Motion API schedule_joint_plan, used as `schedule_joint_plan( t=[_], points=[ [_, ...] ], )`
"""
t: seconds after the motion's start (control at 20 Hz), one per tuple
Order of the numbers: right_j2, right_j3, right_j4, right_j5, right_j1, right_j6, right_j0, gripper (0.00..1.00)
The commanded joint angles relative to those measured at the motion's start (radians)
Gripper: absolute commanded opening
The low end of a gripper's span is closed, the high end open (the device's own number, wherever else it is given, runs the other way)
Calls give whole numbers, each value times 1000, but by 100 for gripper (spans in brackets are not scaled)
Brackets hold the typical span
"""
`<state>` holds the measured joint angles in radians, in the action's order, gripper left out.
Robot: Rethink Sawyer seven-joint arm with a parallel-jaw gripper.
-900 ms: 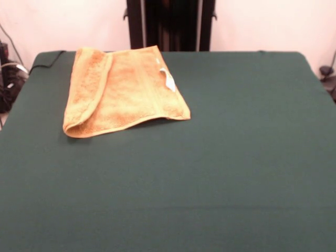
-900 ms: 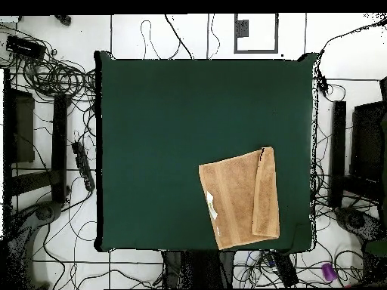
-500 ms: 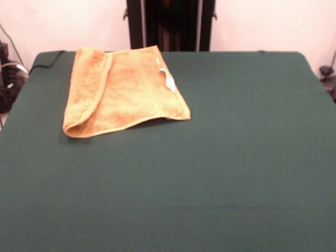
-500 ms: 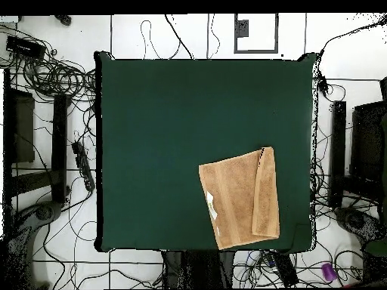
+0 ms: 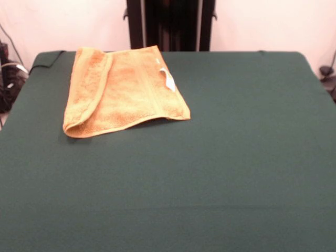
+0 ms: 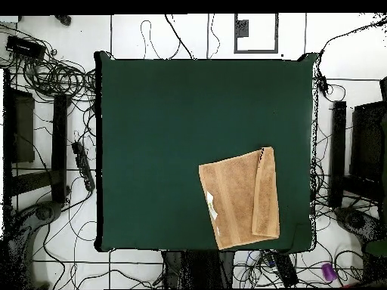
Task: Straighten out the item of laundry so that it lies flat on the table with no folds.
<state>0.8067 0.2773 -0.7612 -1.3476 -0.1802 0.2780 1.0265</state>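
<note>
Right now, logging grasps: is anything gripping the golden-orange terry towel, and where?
Nothing holds the golden-orange terry towel; no gripper shows in either view.

Black cables (image 6: 53, 75) lie in loops and tangles on the pale floor (image 6: 181, 34) at the upper left of the overhead view, and more run down the left side and along the bottom edge. A dark-outlined square (image 6: 255, 33) sits on the floor at the top centre. A small purple object (image 6: 328, 271) lies at the lower right. In the front view, a pale wall (image 5: 262, 23) fills the top, with cables (image 5: 10, 68) at the left edge.
</note>
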Motion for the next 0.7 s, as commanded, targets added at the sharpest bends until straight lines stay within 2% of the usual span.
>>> schedule_joint_plan(
  t=[0.05, 0.2, 0.3, 0.7],
  points=[
    [-62, 289, 96, 51, -56, -21, -41, 100],
    [-118, 412, 147, 131, -102, 63, -26, 100],
    [-159, 534, 182, 209, -150, 152, -14, 100],
    [-239, 712, 246, 341, -225, 281, -14, 100]
  ],
)
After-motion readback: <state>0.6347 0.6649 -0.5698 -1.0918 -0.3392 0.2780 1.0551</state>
